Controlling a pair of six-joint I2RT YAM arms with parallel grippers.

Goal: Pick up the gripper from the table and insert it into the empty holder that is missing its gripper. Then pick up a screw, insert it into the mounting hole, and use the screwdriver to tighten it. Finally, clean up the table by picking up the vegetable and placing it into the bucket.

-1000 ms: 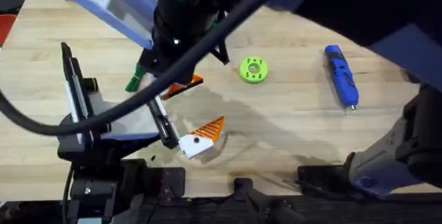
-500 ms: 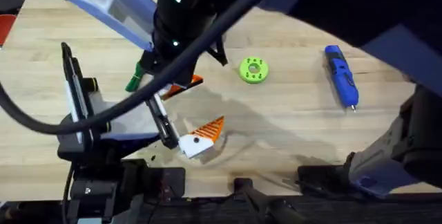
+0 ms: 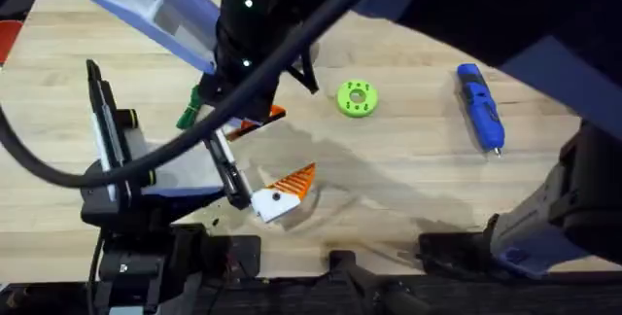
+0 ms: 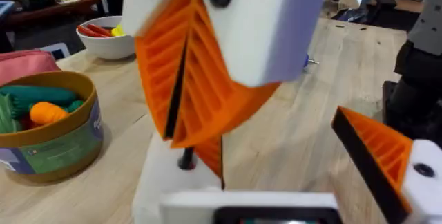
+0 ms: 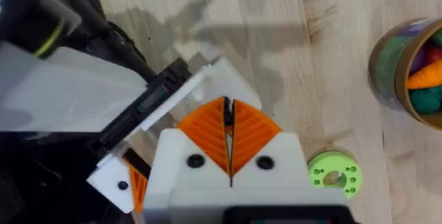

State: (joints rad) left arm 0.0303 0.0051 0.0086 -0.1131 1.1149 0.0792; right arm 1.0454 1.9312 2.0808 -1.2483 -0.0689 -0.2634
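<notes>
**Seating the screw in the replacement fingertip's mounting hole.**
The small orange wedge-shaped plastic fingertip is already sitting in the white blocky plastic holder, with a small black screw at the holder's hole. The right gripper, reaching across the middle of the table, is pressing its ribbed orange pads together and appears to be pinching the screw's upper end, so this arm is the one carrying the part. The left gripper is lying spread, with its padded finger standing well apart from the refitted holder. The coming move is, by this reading, a short push along the screw's axis into the mounting hole.
</notes>
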